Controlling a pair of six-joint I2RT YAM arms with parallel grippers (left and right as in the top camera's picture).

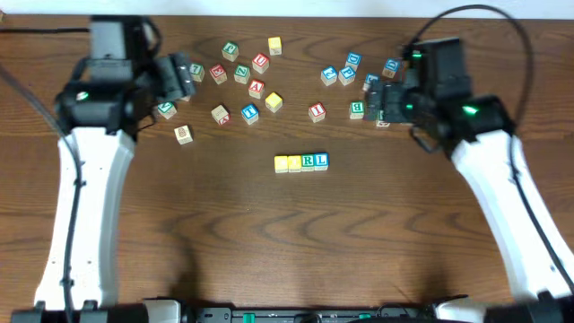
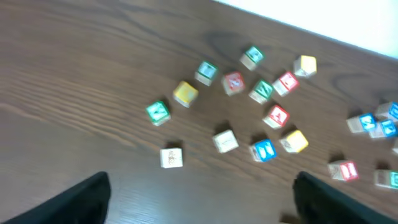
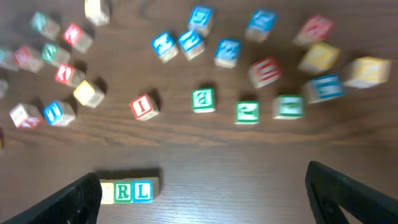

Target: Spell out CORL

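The table [image 1: 269,233] carries the CORL row [image 1: 301,162]: two yellow faces, then R and L, touching side by side. The left gripper [image 2: 202,193] hangs far-left of it and the right gripper [image 3: 202,180] far-right, both spread wide and empty. Beyond the row lie loose cubes [image 1: 250,113].

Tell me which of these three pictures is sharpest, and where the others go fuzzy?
Overhead: sharpest, evenly lit; R and L on the row of four cubes read clearly. Left wrist: soft throughout; the scattered cubes have smudges for faces. Right wrist: R and L legible at the bottom, but the yellow cube at upper right is smeared.
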